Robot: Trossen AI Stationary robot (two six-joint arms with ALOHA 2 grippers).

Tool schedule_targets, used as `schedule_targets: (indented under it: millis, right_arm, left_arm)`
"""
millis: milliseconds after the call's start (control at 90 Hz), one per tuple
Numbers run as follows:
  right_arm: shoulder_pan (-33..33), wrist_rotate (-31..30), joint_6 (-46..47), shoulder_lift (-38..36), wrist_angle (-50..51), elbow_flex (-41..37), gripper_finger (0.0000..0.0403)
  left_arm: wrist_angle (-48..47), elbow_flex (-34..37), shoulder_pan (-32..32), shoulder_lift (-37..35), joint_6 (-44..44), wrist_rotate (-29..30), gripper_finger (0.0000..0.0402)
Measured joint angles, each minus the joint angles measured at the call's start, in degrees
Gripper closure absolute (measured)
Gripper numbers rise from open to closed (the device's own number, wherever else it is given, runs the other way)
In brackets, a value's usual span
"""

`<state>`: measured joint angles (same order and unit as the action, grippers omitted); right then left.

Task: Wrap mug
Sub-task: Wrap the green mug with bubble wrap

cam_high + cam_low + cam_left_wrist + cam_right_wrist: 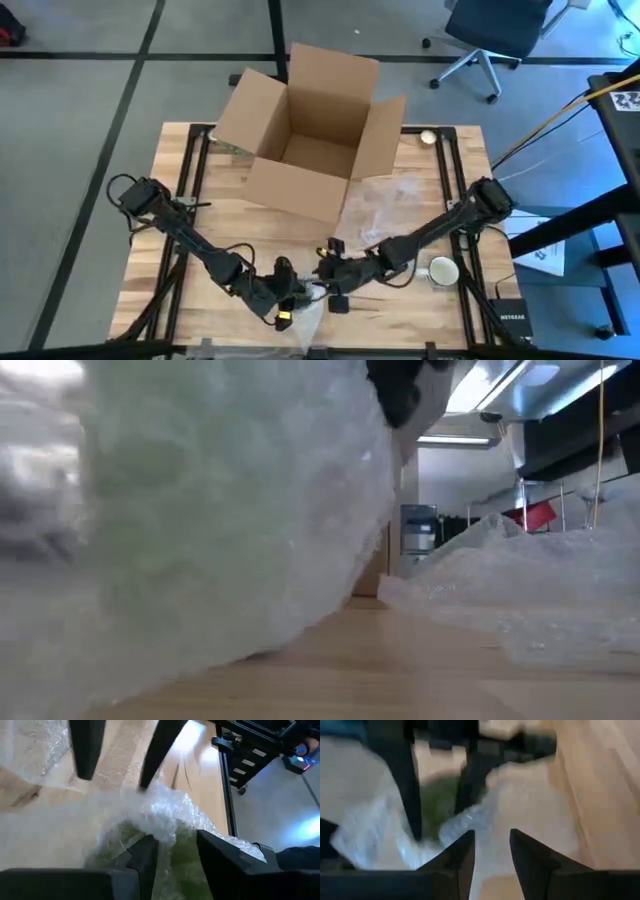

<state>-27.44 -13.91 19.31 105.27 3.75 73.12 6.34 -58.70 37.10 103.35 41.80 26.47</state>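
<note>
A light wooden worktop [200, 300] carries an open cardboard box [305, 130] at the back, clear bubble wrap [390, 200] just beside it, and a white mug [443, 270] near the right edge.

An open box [310, 140] sits at the tabletop's [440, 310] far middle. Before it, bubble wrap [385, 205] spreads toward the near edge, where both pincers, left [290, 300] and right [335, 268], meet over a wrapped bundle [165, 827]. A mug [444, 270] stands right of them, near the right edge.
</note>
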Motion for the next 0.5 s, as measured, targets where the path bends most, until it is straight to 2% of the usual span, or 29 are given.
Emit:
schedule_targets:
  millis: [122, 289, 500]
  right_arm:
    - [0.0, 0.1, -1.0, 0.9, -0.2, 0.1, 0.0292]
    - [0.0, 3.5, -2.0, 4.5, -3.1, 1.6, 0.0292]
    - [-0.3, 4.9, -6.8, 9.9, 9.4, 11.3, 0.0292]
  left_arm:
    - [0.2, 0.0, 0.0, 0.0, -0.6, 0.0, 0.0277]
    - [0.3, 0.0, 0.0, 0.0, -1.4, -0.1, 0.0277]
    - [-1.0, -0.1, 0.4, -2.0, -1.4, -1.7, 0.0277]
